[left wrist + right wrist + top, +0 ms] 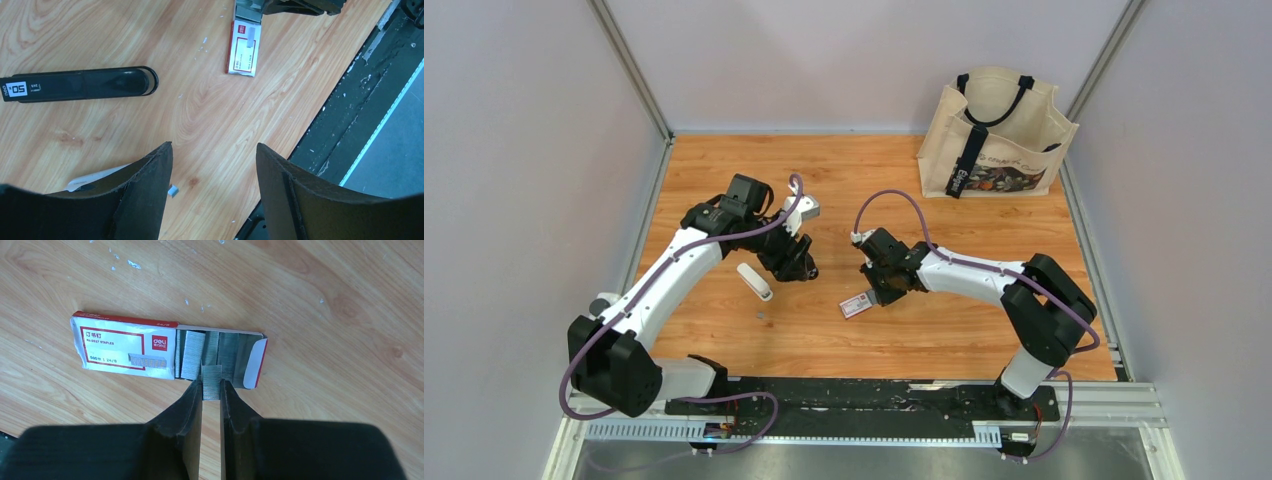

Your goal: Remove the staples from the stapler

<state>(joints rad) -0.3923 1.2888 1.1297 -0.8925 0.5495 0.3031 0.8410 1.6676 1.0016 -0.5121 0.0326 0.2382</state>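
1. Top view.
   - Shows the right gripper (869,292) low over the box (856,305), too small here to read its jaws.
   - Puts the left gripper (799,265) left of the box and well apart from it.
   - Shows a white piece (755,281) further left of the box, and a grey speck (762,316) on the table (964,330) near that piece.
   - Cannot pick out the stapler here.

2. Left wrist view.
   - Shows the left gripper (214,147) spread wide and holding nothing.
   - Finds the stapler (80,85), a black bar, lying flat left of the box (245,47) and well apart from it.
   - Spots one loose bit (173,190) of staples far below the box, just beside a finger (145,200).

3. Right wrist view.
   - Shows the right gripper (211,385) pressed together on a short strip (211,372), pinching it at the box's (125,345) open tray (255,362).
   - Shows the strip touching the rows of staples (192,355) lying in that tray.

4. Judgement.
   - Looks like the put-away step, with an unloaded strip going into the box.
   - Calls next for settling the strip flat beside the rows, then parting the jaws gently so the light box does not shift.
   - Leaves the loose bit left of the box to be fetched.
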